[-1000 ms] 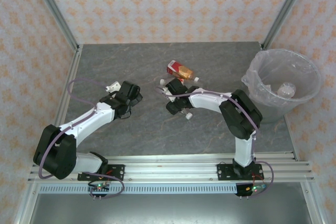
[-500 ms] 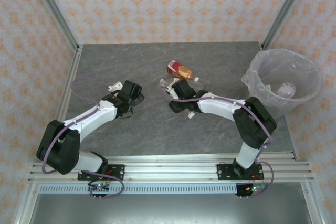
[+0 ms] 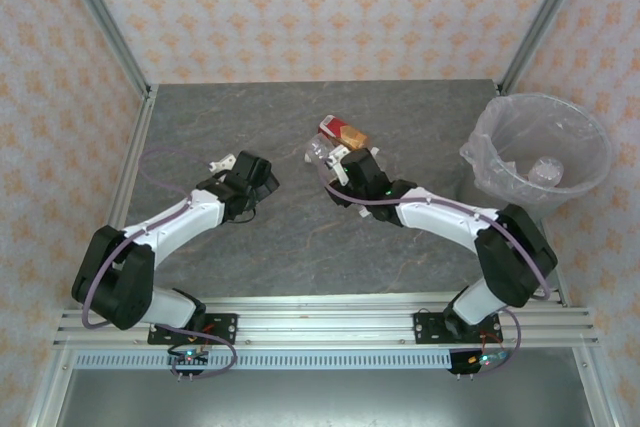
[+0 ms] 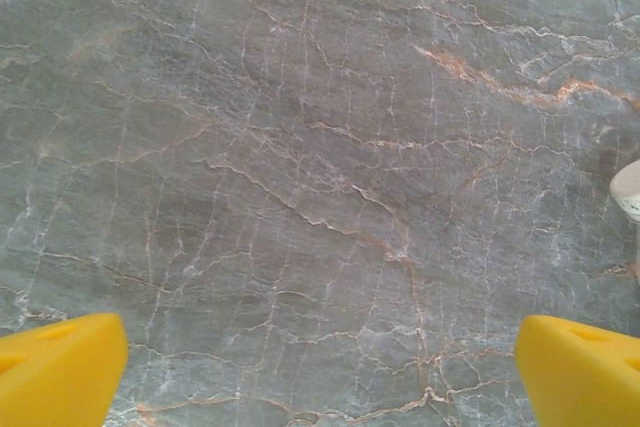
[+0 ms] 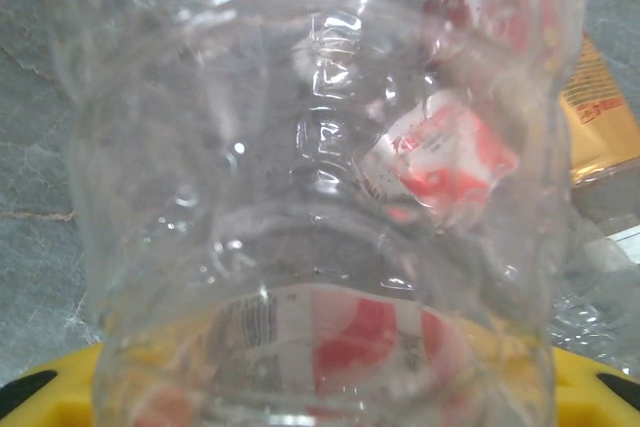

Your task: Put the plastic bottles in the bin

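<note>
The right end effector (image 5: 320,392) has its yellow fingers closed on a crumpled see-through plastic bottle with a red-and-white label (image 5: 330,177), and has lifted it off the worktop. That bottle is held up over the middle of the grey veined worktop (image 3: 420,117), just beside a red-and-orange carton (image 3: 352,135) and well apart from the round pale liner-bagged bin (image 3: 497,192), which already holds one clear bottle (image 3: 545,169). The left end effector (image 4: 320,367) hangs wide open and empty, probably keeping clear.
</note>
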You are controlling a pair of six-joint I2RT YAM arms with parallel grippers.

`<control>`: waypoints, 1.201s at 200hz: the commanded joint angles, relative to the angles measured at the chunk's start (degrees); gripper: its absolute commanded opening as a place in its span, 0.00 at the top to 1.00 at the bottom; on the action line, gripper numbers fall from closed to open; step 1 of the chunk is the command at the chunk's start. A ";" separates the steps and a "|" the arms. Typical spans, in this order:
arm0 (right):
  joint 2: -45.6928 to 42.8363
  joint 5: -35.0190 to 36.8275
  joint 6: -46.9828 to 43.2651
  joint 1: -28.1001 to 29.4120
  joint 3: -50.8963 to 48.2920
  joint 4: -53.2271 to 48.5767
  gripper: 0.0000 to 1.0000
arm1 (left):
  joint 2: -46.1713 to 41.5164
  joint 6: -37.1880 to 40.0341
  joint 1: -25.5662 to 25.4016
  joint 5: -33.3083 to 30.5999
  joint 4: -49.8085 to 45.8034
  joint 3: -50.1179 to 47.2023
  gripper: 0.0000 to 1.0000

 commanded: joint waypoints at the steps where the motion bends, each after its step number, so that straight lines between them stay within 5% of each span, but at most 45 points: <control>1: -2.97 2.13 1.35 0.25 -1.10 2.96 0.54 | 1.13 0.49 0.70 0.76 1.07 1.87 0.00; 137: -21.30 8.28 5.84 -0.82 -6.87 15.08 0.58 | 3.34 0.05 0.64 2.01 1.00 2.43 0.00; 240: -39.30 17.46 9.43 -6.75 -7.17 17.12 0.59 | 2.72 6.53 -0.06 14.26 17.34 -0.49 0.00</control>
